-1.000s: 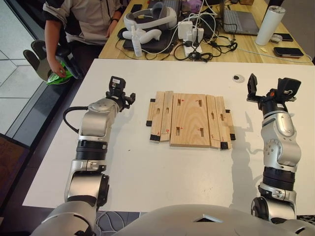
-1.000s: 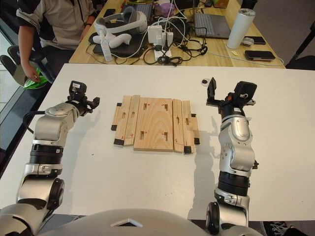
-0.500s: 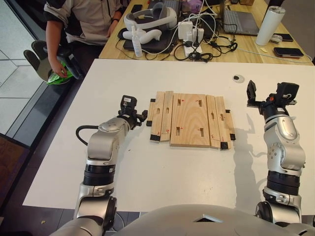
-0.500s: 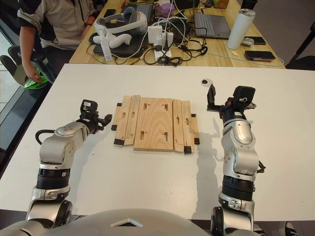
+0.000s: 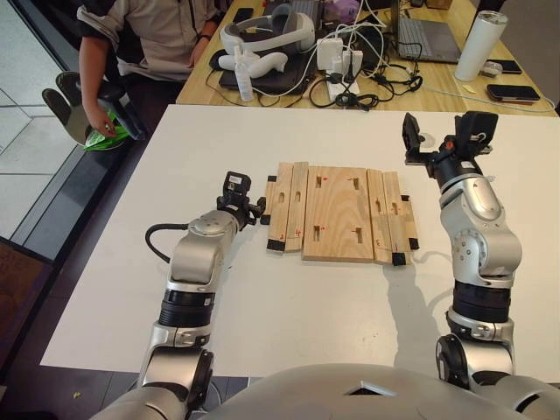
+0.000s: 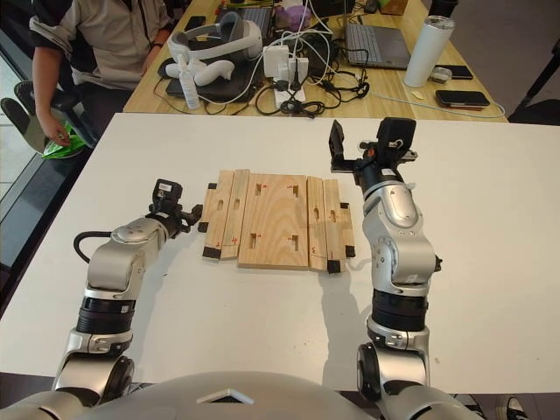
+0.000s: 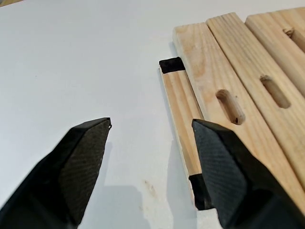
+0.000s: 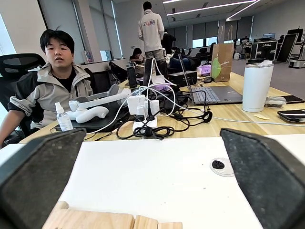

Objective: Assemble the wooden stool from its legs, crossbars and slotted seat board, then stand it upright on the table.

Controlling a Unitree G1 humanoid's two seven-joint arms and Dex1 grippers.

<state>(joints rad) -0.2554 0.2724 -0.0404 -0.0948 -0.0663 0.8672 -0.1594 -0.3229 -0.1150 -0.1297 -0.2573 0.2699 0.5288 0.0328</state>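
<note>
A: Wooden pieces, smooth and pale. Where are they?
B: Flat on the white table (image 5: pixel 262 306): a slotted seat board (image 5: pixel 338 214) between narrow slats (image 5: pixel 284 206) with black end caps (image 7: pixel 171 64).
A: And the claws?
B: The left claw (image 7: pixel 151 125) gapes just left of the slats. The right claw (image 5: pixel 442 140) is spread wide above their far right.

Seat board (image 5: pixel 337 214) is pale bare wood, table (image 5: pixel 262 306) matt white, fingers (image 7: pixel 86 157) textured black.

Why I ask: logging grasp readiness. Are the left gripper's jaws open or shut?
Open: the left gripper holds its jaws apart, white table showing between them, near the black-tipped leg.
</note>
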